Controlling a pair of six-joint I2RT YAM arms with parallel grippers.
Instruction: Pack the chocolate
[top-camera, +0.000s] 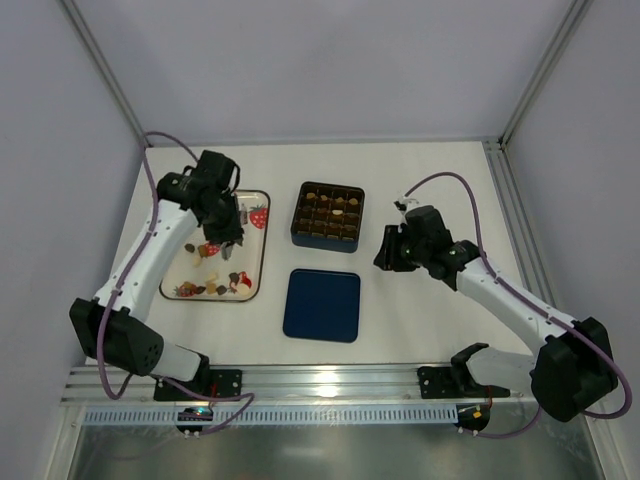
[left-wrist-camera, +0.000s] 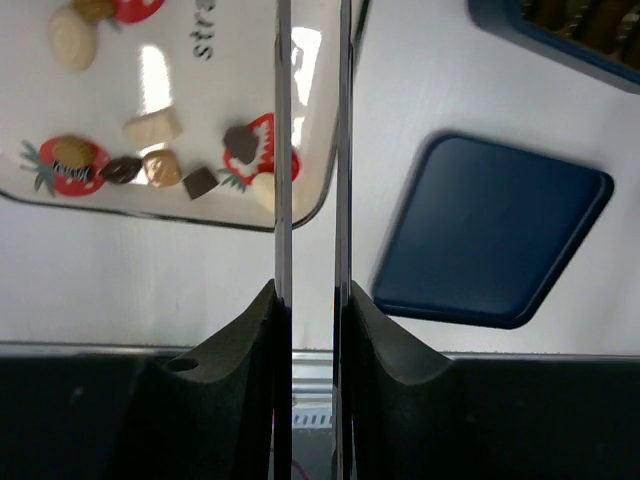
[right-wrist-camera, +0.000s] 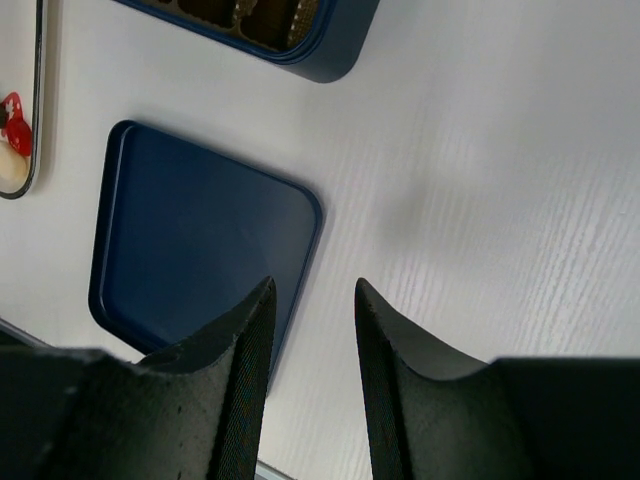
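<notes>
Left wrist view: the left gripper (top-camera: 228, 242) is seen with fingers narrowly parted; whether anything is pinched cannot be told. The right gripper (right-wrist-camera: 312, 288) is held open, empty. Beyond, the chocolate (left-wrist-camera: 160, 166) is scattered on the tray (left-wrist-camera: 215, 110); a single piece should be centred between the fingers before closing.

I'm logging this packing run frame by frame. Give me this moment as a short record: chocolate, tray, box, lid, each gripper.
chocolate: loose pieces on the tray, a few in box cells
tray: strawberry print, left of the box
box: dark blue, open, brown grid insert
lid: flat on the table, on the near side of the box
left gripper: over the tray, fingers slightly apart, most likely holding a piece
right gripper: right of the box, open, empty
</notes>
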